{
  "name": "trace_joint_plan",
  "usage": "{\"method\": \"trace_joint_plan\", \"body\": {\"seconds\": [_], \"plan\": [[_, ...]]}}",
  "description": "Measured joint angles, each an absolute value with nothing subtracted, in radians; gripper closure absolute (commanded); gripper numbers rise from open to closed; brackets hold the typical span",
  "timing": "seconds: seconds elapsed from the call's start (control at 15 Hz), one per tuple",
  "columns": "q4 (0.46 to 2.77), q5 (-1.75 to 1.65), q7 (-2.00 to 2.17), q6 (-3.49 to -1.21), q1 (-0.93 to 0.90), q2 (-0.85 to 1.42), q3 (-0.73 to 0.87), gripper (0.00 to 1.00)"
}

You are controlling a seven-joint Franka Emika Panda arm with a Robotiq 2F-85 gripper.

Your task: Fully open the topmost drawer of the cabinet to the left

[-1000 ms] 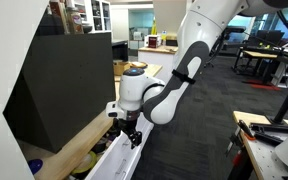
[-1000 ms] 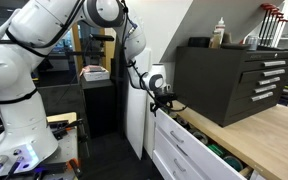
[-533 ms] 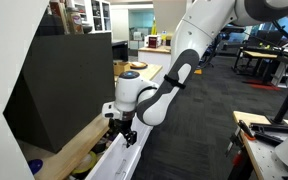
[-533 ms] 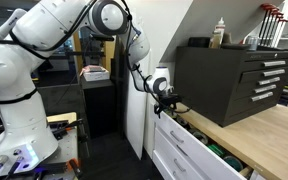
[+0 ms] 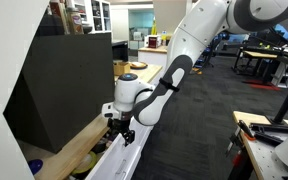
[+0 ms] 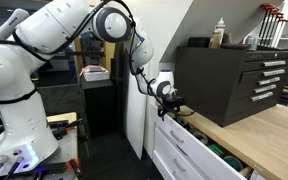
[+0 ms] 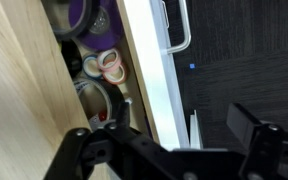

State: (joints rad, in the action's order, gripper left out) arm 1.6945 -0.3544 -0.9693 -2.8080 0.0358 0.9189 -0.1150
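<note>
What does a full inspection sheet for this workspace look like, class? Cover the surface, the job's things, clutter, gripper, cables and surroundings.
Surface: wood countertop, bearing a dark tool chest.
Job's things: top drawer pulled out, tray showing; white cabinet with more drawer fronts below.
Clutter: tape rolls and small colourful bits in the tray; bottles on the chest.
Gripper: gripper open, fingers either side of the drawer front.
Cables: dark cable along the arm; a loose loop by the gripper.
Surroundings: dark carpet, desks at the back.
</note>
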Motion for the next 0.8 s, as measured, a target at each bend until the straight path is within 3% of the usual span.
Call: {"method": "trace_joint_plan", "body": {"seconds": [0.27, 0.33, 0.47, 0.8], "plan": [[1.672, -0.354, -0.998, -2.808, 0.049, 0.949, -0.123, 0.01], [1.669, -0.354, -1.003, -2.808, 0.051, 0.955, -0.124, 0.25], [1.667, -0.354, -1.013, -2.808, 0.054, 0.961, -0.125, 0.28], [1.665, -0.354, -1.03, -2.809, 0.058, 0.964, -0.126, 0.62]]}}
